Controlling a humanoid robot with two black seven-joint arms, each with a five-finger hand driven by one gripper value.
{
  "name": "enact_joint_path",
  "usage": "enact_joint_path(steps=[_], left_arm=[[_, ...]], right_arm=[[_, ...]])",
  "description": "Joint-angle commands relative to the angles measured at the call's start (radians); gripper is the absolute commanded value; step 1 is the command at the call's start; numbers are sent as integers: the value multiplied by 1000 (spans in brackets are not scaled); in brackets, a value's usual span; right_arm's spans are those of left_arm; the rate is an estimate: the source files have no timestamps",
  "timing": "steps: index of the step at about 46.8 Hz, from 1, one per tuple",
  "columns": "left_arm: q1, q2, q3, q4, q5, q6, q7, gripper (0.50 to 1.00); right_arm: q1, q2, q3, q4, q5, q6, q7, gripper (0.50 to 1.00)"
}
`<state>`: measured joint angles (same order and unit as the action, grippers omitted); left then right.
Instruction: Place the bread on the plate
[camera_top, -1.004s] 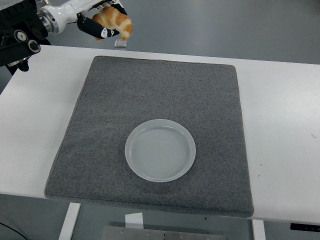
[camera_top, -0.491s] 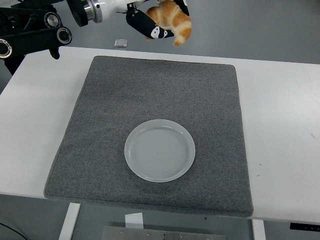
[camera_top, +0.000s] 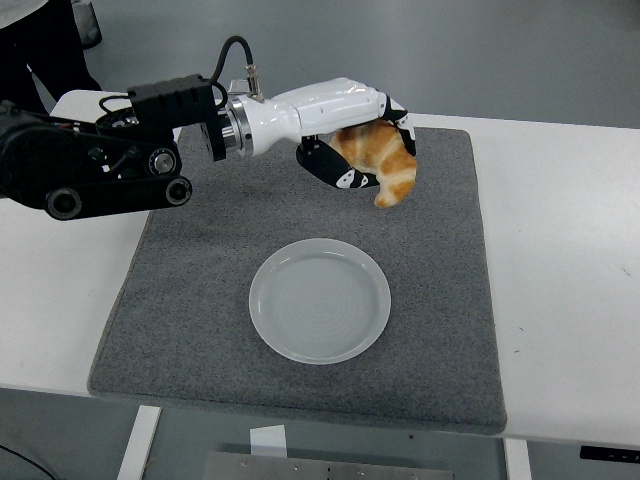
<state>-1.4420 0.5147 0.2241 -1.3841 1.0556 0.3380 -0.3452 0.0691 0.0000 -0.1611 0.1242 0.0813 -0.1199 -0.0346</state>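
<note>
Left hand (camera_top: 350, 135) closed around bread (camera_top: 383, 162)

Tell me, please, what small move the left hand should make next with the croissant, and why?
Probably carry it a little nearer and lower. The left hand grips the croissant in the air over the grey mat, beyond the plate's far rim, and the plate lies empty, so releasing now would likely miss it.

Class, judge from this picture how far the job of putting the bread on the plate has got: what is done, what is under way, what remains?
Done: the left hand has the bread grasped and lifted. Under way: it holds the bread in the air above the grey mat, beyond the plate, not yet over it. Left: bring the bread over the empty plate, lower it, let go.
</note>
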Motion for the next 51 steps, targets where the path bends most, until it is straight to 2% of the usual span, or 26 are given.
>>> enact_joint_path(steps=[1, 8, 23, 36, 51], left_arm=[[51, -16, 0, 0, 24, 18, 0, 500], [146, -39, 0, 0, 69, 64, -1, 500], [307, -50, 0, 28, 167, 108, -8, 500], [368, -71, 0, 60, 179, 156, -18, 500], [403, -70, -5, 62, 178, 165, -21, 500]], right_arm=[[0, 0, 0, 0, 0, -1, -1, 952], [0, 0, 2, 0, 0, 0, -1, 952], [0, 0, 0, 0, 0, 0, 1, 952], [0, 0, 0, 0, 0, 0, 1, 952], [0, 0, 2, 0, 0, 0, 1, 952]])
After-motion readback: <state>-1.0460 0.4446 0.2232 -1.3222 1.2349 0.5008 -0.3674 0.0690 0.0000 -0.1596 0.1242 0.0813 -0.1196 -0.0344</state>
